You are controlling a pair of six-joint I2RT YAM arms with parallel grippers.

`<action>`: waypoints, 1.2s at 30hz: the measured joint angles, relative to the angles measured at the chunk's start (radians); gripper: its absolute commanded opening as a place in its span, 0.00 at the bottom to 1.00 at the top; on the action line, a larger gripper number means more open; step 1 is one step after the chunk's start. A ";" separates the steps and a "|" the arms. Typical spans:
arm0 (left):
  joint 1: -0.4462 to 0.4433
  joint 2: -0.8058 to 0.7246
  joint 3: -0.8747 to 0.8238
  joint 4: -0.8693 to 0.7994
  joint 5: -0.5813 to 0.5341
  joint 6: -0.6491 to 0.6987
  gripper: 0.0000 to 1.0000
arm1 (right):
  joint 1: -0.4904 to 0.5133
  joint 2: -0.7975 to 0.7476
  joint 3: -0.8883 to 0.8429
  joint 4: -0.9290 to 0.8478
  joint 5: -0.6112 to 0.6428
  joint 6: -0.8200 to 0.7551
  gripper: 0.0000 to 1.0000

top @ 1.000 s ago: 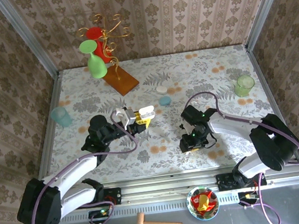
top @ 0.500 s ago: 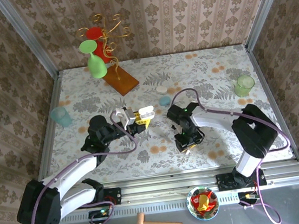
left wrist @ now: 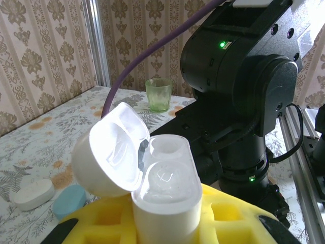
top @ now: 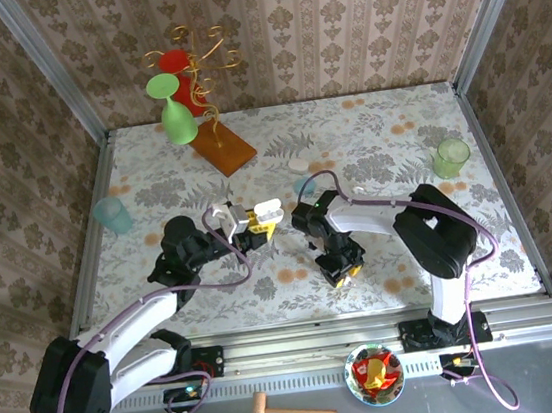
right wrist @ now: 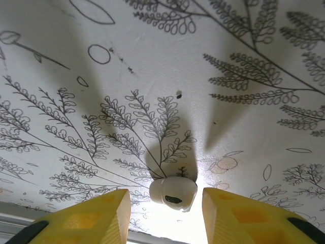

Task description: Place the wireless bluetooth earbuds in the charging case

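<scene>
**Mia:** Look from the top. What is new?

**Ben:** The right arm (top: 370,217) has turned at the wrist. Its right gripper (top: 343,275) is now low over the table (top: 387,122), near the middle and close to the left gripper (top: 254,223). A second ago they were about as close.

**Mia:** And the left one?

**Ben:** It has hardly moved. It stays shut on the charging case (top: 269,208) and holds it up off the table.

**Mia:** So what does that mean?

**Ben:** I think the right arm is about to pick up something small for the case. Nothing is in it yet.

**Mia:** I can't see anything that small from up there.

**Ben:** Then look through the left wrist camera. The lid (left wrist: 109,152) is flipped open, and the inside of the case looks empty. The big black right arm is just behind it.

**Mia:** And the right wrist camera?

**Ben:** There it is! A white earbud (right wrist: 173,193) sits between the yellow pads (right wrist: 96,213). The jaws are partly closed around it. It isn't pinched yet, and it rests on the leafy table.
</scene>
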 measured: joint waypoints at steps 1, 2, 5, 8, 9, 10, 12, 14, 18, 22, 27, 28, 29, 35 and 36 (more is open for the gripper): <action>0.000 0.000 0.000 -0.002 0.000 0.000 0.06 | 0.001 0.005 0.001 -0.004 0.000 -0.002 0.42; 0.000 0.000 0.000 -0.003 0.000 0.000 0.06 | 0.001 0.009 0.001 -0.007 0.000 -0.004 0.42; 0.000 0.000 0.000 -0.004 0.000 0.000 0.06 | 0.001 0.019 0.001 -0.016 0.000 -0.010 0.41; 0.000 0.000 0.000 -0.004 0.000 0.000 0.06 | 0.001 0.027 0.003 -0.017 0.003 -0.019 0.39; 0.000 0.000 0.000 -0.004 0.000 0.000 0.06 | 0.001 0.028 0.003 -0.016 0.004 -0.022 0.39; 0.000 0.000 0.000 -0.004 0.000 0.000 0.06 | 0.001 0.030 0.003 -0.016 0.005 -0.023 0.39; 0.000 0.000 0.000 -0.004 0.000 0.000 0.06 | 0.001 0.035 0.004 -0.016 0.008 -0.023 0.38; 0.000 0.000 0.000 -0.004 0.000 0.000 0.06 | 0.001 0.043 0.004 -0.017 0.012 -0.023 0.37; 0.000 0.000 0.000 -0.004 0.000 0.000 0.06 | 0.001 0.043 0.005 -0.017 0.018 -0.023 0.35; 0.001 0.000 0.000 -0.004 0.000 0.000 0.06 | 0.001 0.043 0.005 -0.017 0.023 -0.023 0.32; 0.001 0.000 0.000 -0.004 0.000 0.000 0.06 | 0.001 0.043 0.005 -0.017 0.030 -0.022 0.29; 0.001 0.000 0.000 -0.004 0.000 0.000 0.06 | 0.001 0.042 0.005 -0.016 0.031 -0.022 0.29; 0.001 0.001 0.000 -0.004 0.000 0.000 0.06 | 0.001 0.042 0.005 -0.016 0.033 -0.022 0.28; 0.001 0.015 0.000 0.000 0.000 0.000 0.06 | 0.001 -0.011 0.005 0.007 0.065 -0.008 0.27; 0.001 0.022 0.000 0.002 0.001 0.000 0.06 | 0.001 -0.036 0.004 0.014 0.077 0.000 0.27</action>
